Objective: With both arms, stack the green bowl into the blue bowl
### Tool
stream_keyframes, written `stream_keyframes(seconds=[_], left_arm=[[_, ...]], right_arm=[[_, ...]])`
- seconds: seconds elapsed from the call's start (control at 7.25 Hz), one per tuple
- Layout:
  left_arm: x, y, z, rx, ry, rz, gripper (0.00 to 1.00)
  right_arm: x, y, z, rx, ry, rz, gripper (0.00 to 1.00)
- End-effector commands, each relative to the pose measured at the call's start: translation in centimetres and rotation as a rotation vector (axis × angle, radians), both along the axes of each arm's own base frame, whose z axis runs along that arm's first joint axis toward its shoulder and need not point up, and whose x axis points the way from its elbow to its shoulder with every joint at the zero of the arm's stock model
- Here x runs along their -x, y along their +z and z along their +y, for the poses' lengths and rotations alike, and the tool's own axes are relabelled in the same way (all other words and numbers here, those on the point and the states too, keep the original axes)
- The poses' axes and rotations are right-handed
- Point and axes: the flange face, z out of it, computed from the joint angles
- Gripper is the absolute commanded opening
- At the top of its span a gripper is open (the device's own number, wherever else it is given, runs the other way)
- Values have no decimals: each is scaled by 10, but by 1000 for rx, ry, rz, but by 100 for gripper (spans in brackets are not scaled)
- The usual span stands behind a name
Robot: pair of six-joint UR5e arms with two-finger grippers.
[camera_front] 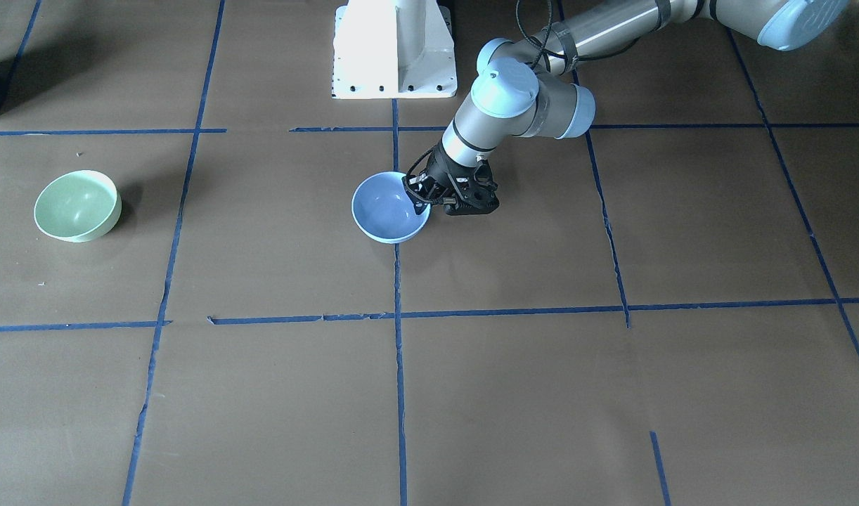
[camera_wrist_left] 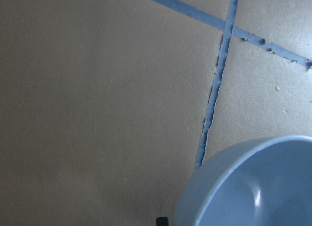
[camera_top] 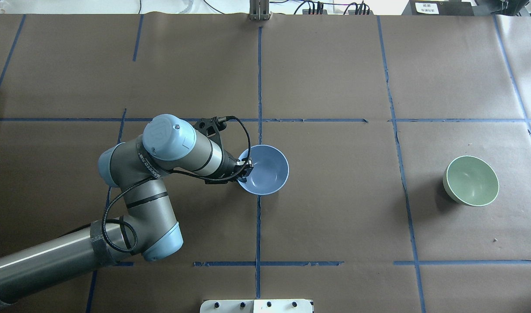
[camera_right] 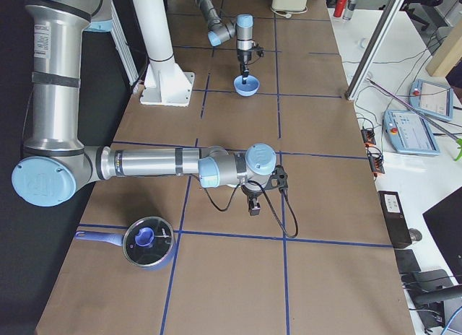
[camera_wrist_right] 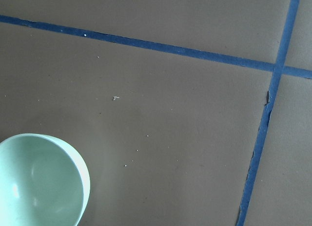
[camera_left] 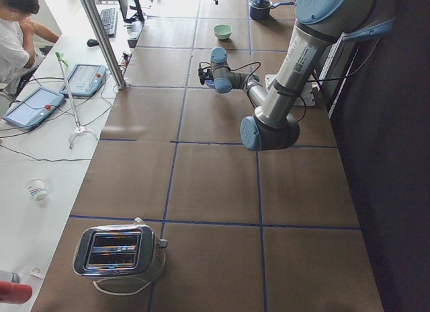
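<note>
The pale blue bowl [camera_front: 384, 211] is near the table's middle, at a blue tape line; it also shows in the overhead view [camera_top: 269, 169] and the left wrist view [camera_wrist_left: 253, 187]. My left gripper [camera_front: 417, 195] [camera_top: 246, 169] is shut on its rim, on the side nearest the arm. I cannot tell whether the bowl is lifted. The mint-green bowl [camera_front: 76, 205] [camera_top: 470, 180] stands alone far off on my right side, and shows low left in the right wrist view [camera_wrist_right: 34, 182]. My right gripper [camera_right: 253, 209] shows only in the exterior right view; it is open.
The white pedestal base [camera_front: 394, 49] stands at the table's robot-side edge. A lidded blue pot [camera_right: 148, 241] stands at the table's right end and a silver toaster [camera_left: 121, 251] at its left end. An operator [camera_left: 17, 23] sits beside the table. Blue tape lines grid the brown surface.
</note>
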Motion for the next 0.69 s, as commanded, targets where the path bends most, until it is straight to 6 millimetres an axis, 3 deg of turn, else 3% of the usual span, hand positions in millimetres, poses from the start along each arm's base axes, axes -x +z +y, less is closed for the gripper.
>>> stream_keyframes(seconds=[0.0, 0.28, 0.41, 0.55], left_arm=[[-2, 3, 1, 1, 3, -5, 10], [6, -1, -6, -16, -28, -1, 99], [25, -20, -10, -48, -76, 30, 100], [49, -32, -26, -58, -115, 55, 100]], right_arm=[[2, -1, -1, -2, -3, 0, 100], [10, -4, -4, -11, -19, 1, 100], [15, -8, -5, 0, -14, -1, 100], [35, -17, -4, -19, 5, -19, 100]])
